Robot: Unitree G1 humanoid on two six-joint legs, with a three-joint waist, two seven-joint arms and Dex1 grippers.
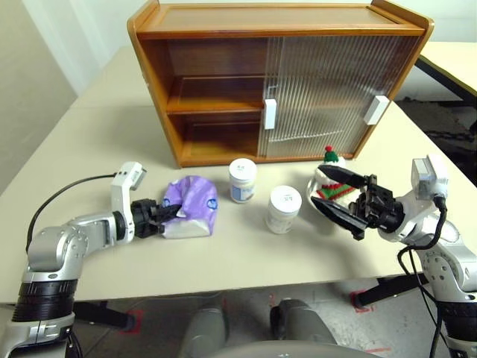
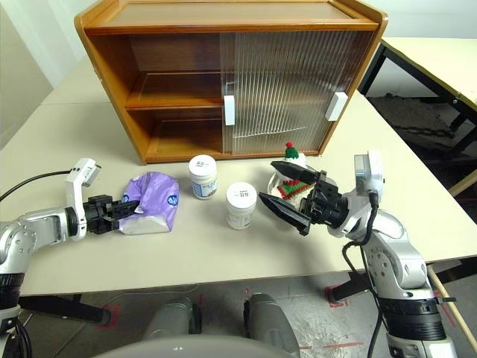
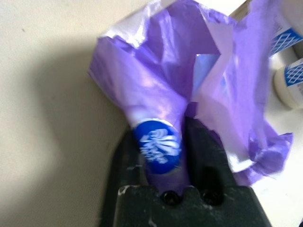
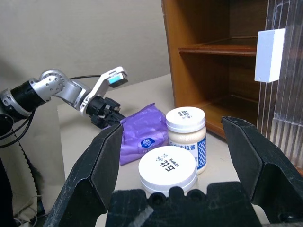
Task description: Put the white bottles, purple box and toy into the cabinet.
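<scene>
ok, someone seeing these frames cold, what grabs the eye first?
Probably the purple tissue pack, crumpled on the table at the robot's left, with the left gripper pinching its near end. Behind it stands the brown wooden cabinet, left half open, ribbed doors slid right. On the right, the right gripper hangs wide open in front of the plush toy, with two white bottles between the arms.

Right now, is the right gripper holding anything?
No, the right gripper hangs open above the table, its fingers spread with nothing between them.
</scene>
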